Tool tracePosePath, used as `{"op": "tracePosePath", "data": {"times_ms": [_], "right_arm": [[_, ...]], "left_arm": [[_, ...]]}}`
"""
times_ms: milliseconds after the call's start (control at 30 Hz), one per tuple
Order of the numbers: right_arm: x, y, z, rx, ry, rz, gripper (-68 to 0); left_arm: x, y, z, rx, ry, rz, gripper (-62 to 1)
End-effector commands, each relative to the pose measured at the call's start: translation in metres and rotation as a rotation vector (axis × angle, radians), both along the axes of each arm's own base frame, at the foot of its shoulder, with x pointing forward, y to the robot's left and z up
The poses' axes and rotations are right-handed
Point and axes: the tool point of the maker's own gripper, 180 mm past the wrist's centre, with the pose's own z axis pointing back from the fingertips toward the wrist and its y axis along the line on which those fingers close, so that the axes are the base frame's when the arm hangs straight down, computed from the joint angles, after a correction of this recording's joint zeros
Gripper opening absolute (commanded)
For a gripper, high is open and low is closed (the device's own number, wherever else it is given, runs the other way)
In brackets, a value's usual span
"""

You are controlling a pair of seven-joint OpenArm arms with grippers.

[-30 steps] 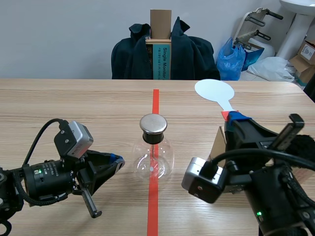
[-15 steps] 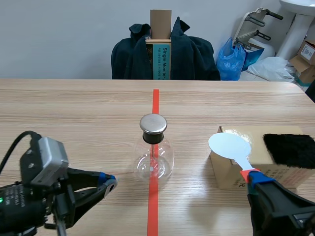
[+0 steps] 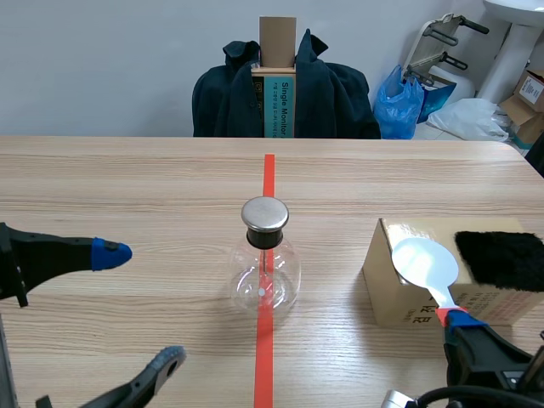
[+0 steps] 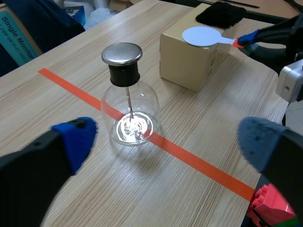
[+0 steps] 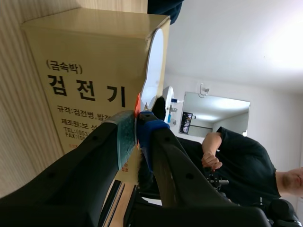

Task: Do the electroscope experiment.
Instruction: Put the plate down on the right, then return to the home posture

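Left wrist view shows us our left gripper (image 4: pixel 166 142) spread wide, empty, the metal-capped clear glass flask (image 4: pixel 127 101) just ahead. Our right gripper (image 5: pixel 136 135) pinches the white round paddle (image 5: pixel 154 66) by its handle.

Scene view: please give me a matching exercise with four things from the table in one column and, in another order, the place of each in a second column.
Things
1. glass flask
2. white paddle
3. black fur cloth
4. cardboard box

Places
A. lies on top of the box
B. stands on the orange-red tape line
C. is held in the right gripper
D. stands on the table beside the flask

Pairs: 1-B, 2-C, 3-A, 4-D
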Motion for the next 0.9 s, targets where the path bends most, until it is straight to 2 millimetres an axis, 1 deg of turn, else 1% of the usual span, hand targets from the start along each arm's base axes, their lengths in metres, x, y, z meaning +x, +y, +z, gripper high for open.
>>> {"op": "tracePosePath", "data": {"times_ms": [0, 100, 133, 200, 267, 367, 433, 533, 600, 667, 733, 867], "right_arm": [[0.004, -0.005, 0.007, -0.009, -0.027, -0.008, -66.7], [0.008, -0.006, 0.009, -0.009, -0.039, -0.012, -66.5], [0.01, -0.006, 0.01, -0.009, -0.044, -0.012, -65.5], [0.013, -0.007, 0.012, -0.005, -0.053, -0.016, -60.0], [0.016, -0.007, 0.014, -0.003, -0.063, -0.018, -51.2], [0.018, -0.007, 0.015, -0.003, -0.068, -0.017, -34.9], [0.018, -0.007, 0.015, -0.003, -0.068, -0.017, -25.8], [0.018, -0.006, 0.015, -0.002, -0.07, -0.015, -14.0], [0.018, -0.005, 0.018, 0.001, -0.087, -0.01, -7.7], [0.016, -0.005, 0.018, 0.001, -0.084, -0.01, -4.7], [0.007, -0.007, 0.013, -0.009, -0.059, -0.001, -4.5], [-0.022, -0.02, 0.003, -0.005, 0.029, 0.015, -4.5]], "left_arm": [[0.002, -0.001, 0.003, -0.034, -0.006, 0.016, 1.4], [0.003, -0.001, 0.003, -0.033, -0.007, 0.017, 1.4], [0.003, -0.001, 0.003, -0.033, -0.007, 0.017, 1.4], [0.003, -0.001, 0.004, -0.036, -0.006, 0.019, 1.4], [0.003, 0.0, 0.004, -0.038, -0.006, 0.021, 1.4], [0.004, 0.001, 0.004, -0.035, -0.009, 0.024, 1.4], [0.005, 0.001, 0.004, -0.035, -0.01, 0.025, 1.4], [0.005, 0.001, 0.004, -0.035, -0.01, 0.025, 1.4], [0.005, 0.001, 0.004, -0.035, -0.01, 0.025, 1.4], [0.005, 0.001, 0.004, -0.035, -0.01, 0.025, 1.4], [0.005, 0.001, 0.004, -0.035, -0.01, 0.025, 1.4], [0.005, 0.001, 0.004, -0.035, -0.01, 0.025, 1.4]]}}
